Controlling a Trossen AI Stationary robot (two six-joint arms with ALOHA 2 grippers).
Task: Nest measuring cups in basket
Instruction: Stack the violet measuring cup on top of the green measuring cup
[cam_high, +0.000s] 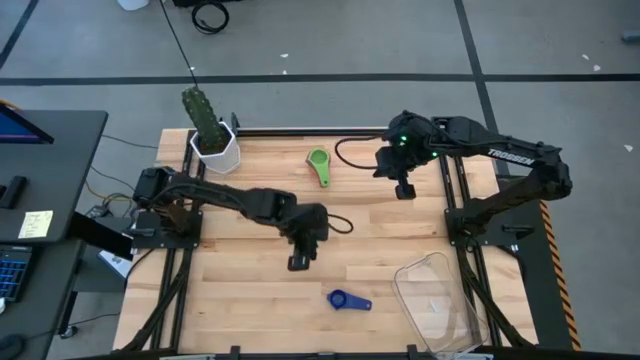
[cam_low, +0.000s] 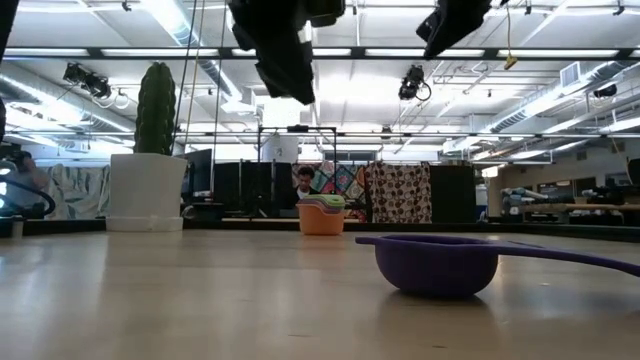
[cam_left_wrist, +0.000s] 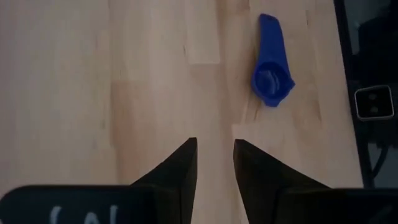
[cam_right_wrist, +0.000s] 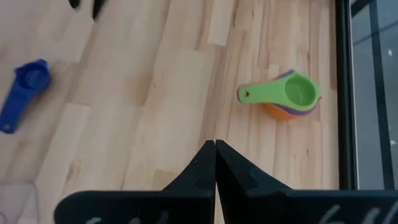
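So the left gripper (cam_high: 298, 263) is hanging over the middle of the wooden surface (cam_high: 250, 300), fingers (cam_left_wrist: 180, 171) a little apart with nothing between them, just bare wood underneath. A blue measuring cup (cam_high: 347, 299) lies on its own on the surface a bit beyond that gripper, toward the front edge, handle raised off the wood and not touching anything else. From the low camera it's the dark scoop sitting upright in the foreground.

The right gripper (cam_high: 404, 190) is parked up near the back of the surface on the right side, fingers pressed together, holding nothing.

Near the back edge, between the right gripper and the cactus pot (cam_high: 215, 150), there's a little stack of measuring cups (cam_high: 320, 166). The green one is on top with its handle sticking out, and from the right wrist camera you can see orange and a sliver of purple-blue peeking out below it. How many are in that stack I can't tell.

The clear basket (cam_high: 437, 300) sits at the front right corner, well apart from both the stack and the lone blue cup. It looks like there are no cups in it.
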